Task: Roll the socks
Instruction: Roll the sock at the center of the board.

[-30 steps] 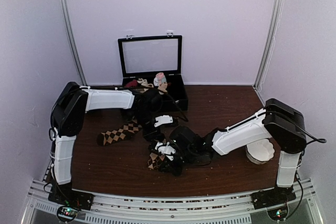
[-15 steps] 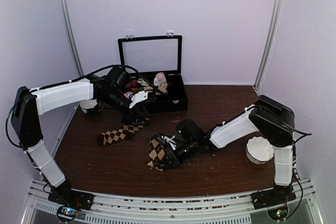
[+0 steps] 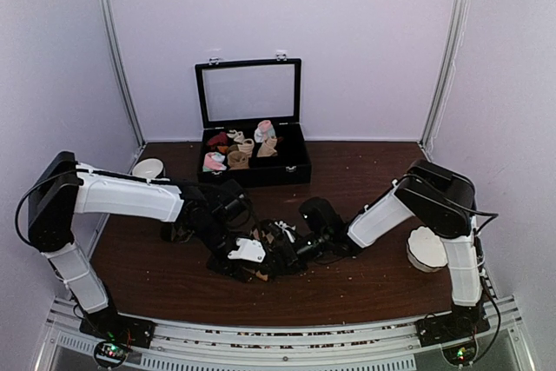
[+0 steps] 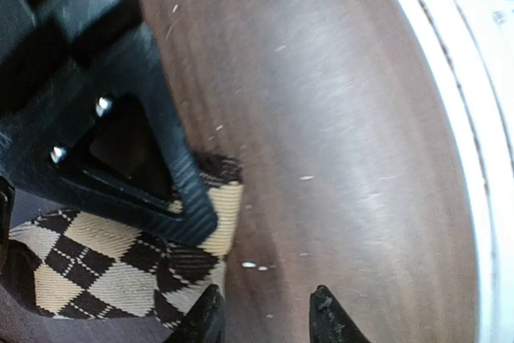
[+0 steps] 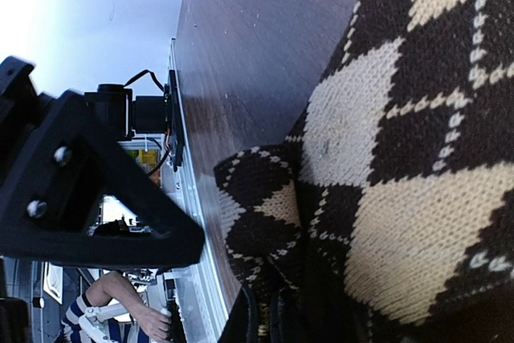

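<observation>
The socks [image 5: 401,158] are dark brown with tan argyle diamonds and lie bunched at the front centre of the table. My right gripper [image 5: 259,323] is shut on a fold of them. From above only a scrap of the socks [image 3: 259,274] shows between the two grippers. My left gripper [image 4: 265,323] is open over bare wood, one fingertip [image 4: 207,320] at the edge of the socks [image 4: 96,267]. The right gripper's black finger [image 4: 120,158] lies across the fabric there. In the top view my left gripper [image 3: 252,260] sits close beside my right gripper [image 3: 276,249].
An open black case [image 3: 293,169] with several small sock rolls stands at the back centre. One white bowl [image 3: 149,168] sits at the left, another white bowl [image 3: 430,248] at the right. The table's front edge [image 4: 450,118] is close to the left gripper.
My left arm has swung from beside the case down to the front centre, next to the right gripper, and now covers the sock stretched at the left. The right gripper kept its hold.
</observation>
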